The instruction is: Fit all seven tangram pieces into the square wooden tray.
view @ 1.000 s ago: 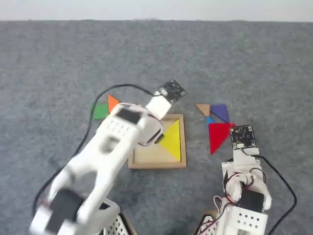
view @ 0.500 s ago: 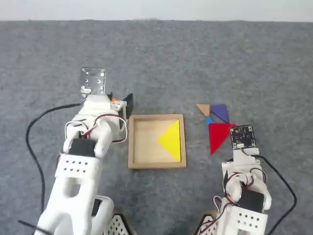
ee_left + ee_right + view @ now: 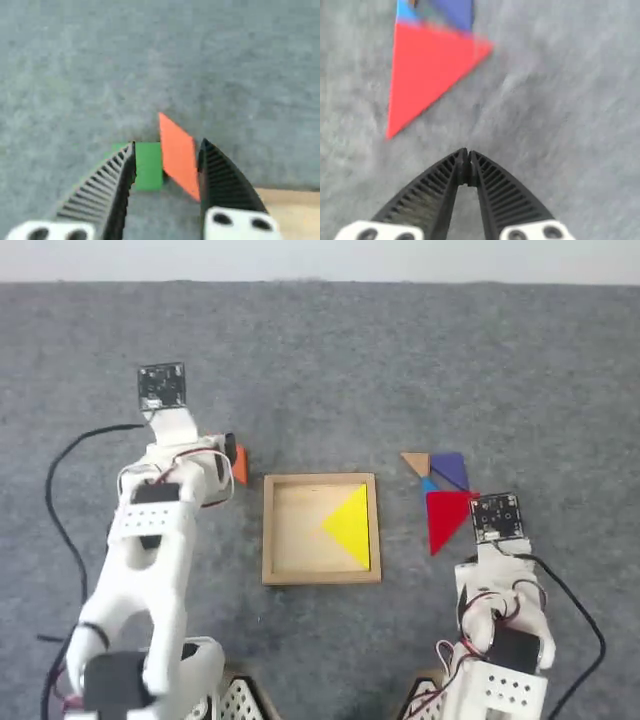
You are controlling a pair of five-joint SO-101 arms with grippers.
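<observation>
The square wooden tray (image 3: pixel 270 530) lies mid-table with a yellow triangle (image 3: pixel 350 524) inside, against its right wall. My left gripper (image 3: pixel 167 147) hangs open just left of the tray, its fingers astride a green piece (image 3: pixel 148 166) and an orange piece (image 3: pixel 178 154) on the carpet. In the high view the left gripper (image 3: pixel 226 462) covers the green piece, and the orange piece (image 3: pixel 239 465) peeks out. To the tray's right lie a red triangle (image 3: pixel 444 515), a purple piece (image 3: pixel 451 469), a blue piece (image 3: pixel 429 484) and a tan triangle (image 3: pixel 414 462). My right gripper (image 3: pixel 465 167) is shut and empty, short of the red triangle (image 3: pixel 422 70).
Grey carpet covers the table. A black cable (image 3: pixel 60 490) loops left of the left arm. The tray's edge (image 3: pixel 292 200) shows beside the left gripper's finger. The right arm's base (image 3: pixel 498 640) sits at the front right, with open carpet behind the tray.
The left arm has swung from over the tray to its left and now hangs over the green and orange pieces. The right arm has not moved.
</observation>
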